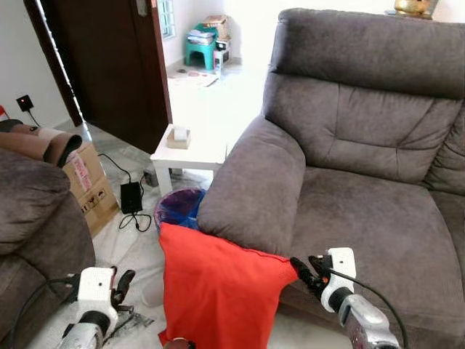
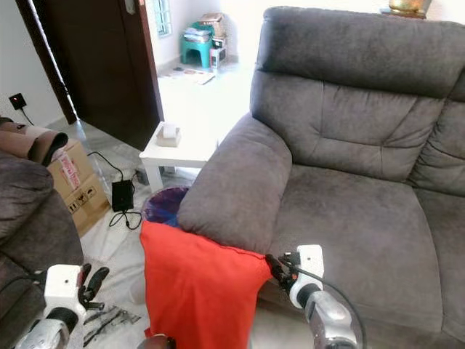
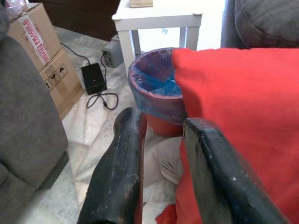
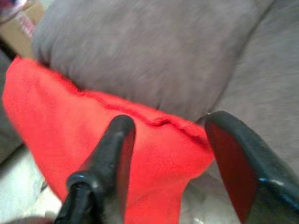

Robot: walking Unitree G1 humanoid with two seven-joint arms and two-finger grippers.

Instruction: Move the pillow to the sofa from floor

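Pale marble floor (image 1: 131, 240); cardboard box (image 1: 91, 185), white side table (image 1: 190, 149), bin (image 1: 178, 207) beside grey sofa (image 1: 363, 182). Red pillow (image 1: 218, 287) upright on floor, leaning against sofa arm. Left gripper (image 1: 123, 283) low, fingers parted (empty). Right gripper (image 1: 304, 270) at pillow's upper corner, jaws wide, straddling it.

Place: a living room in a home.
Right of frame: a big grey sofa (image 1: 363, 167).
Middle: a small white table (image 1: 190, 149).
Upper left: a dark door (image 1: 109, 65).
Far back: maybe a green stool (image 1: 199, 49), blurry.
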